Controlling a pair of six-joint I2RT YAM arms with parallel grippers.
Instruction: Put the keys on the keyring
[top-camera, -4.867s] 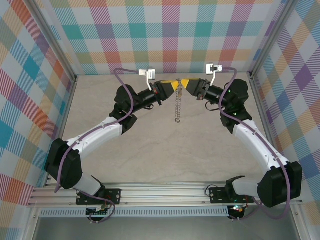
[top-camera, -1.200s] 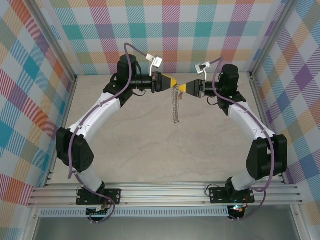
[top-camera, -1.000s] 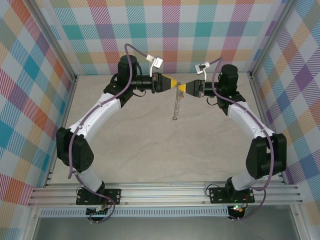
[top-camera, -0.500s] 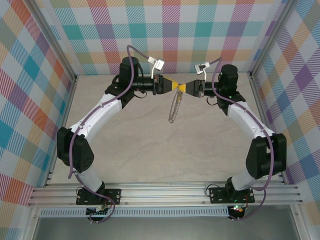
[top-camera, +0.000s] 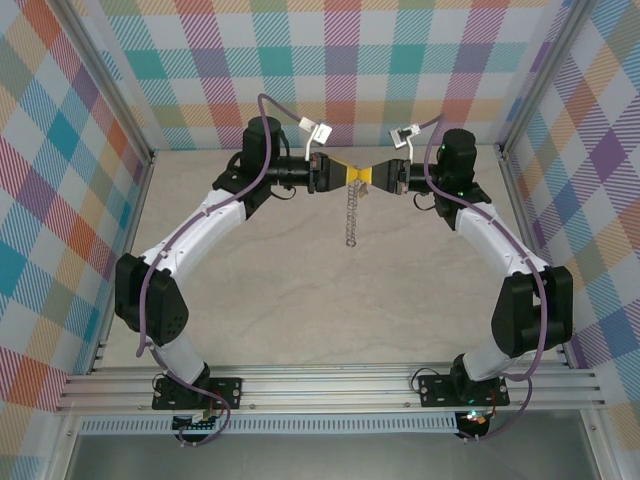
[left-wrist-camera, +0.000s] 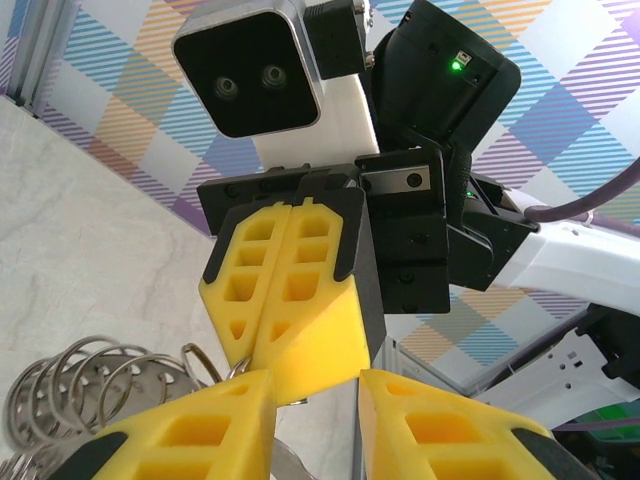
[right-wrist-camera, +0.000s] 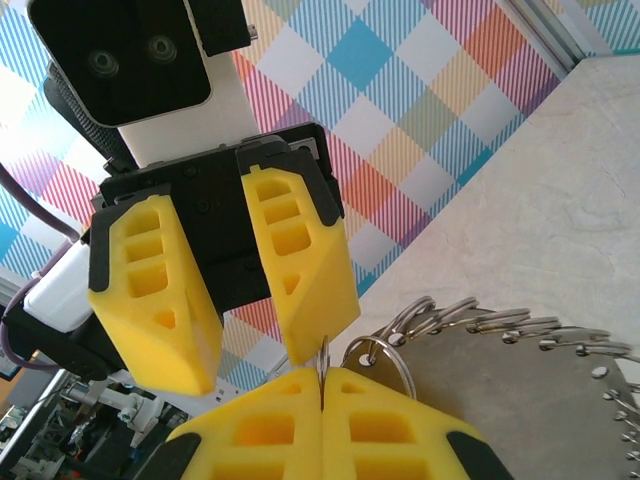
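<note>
Above the far edge of the tabletop (top-camera: 300, 290), about midway along it and close to the chequered back wall (top-camera: 340, 70), the two arms reach in from either side and their yellow fingers meet tip to tip. The left gripper (top-camera: 350, 172) stands open: in the left wrist view its two fingers (left-wrist-camera: 200, 435) are clearly apart, and the tip of the other gripper pokes into the gap, against the left-hand finger and with free space on the other side. The right gripper (top-camera: 364, 178) is closed tight, its two fingers pressed flat together along one seam. Its own wrist view shows a thin silver edge (right-wrist-camera: 323, 356) pinched upright at the fingertips, with a small wire loop of the keyring (right-wrist-camera: 490, 335) touching them just beside it. Whether that pinched edge is the ring's wire or something threaded on it cannot be told. From this meeting point the keyring (top-camera: 350, 215) hangs limp, clear of the tabletop, running towards the near edge in the top view. In the left wrist view its coiled loops (left-wrist-camera: 80, 385) bunch low, beside the left finger.
</note>
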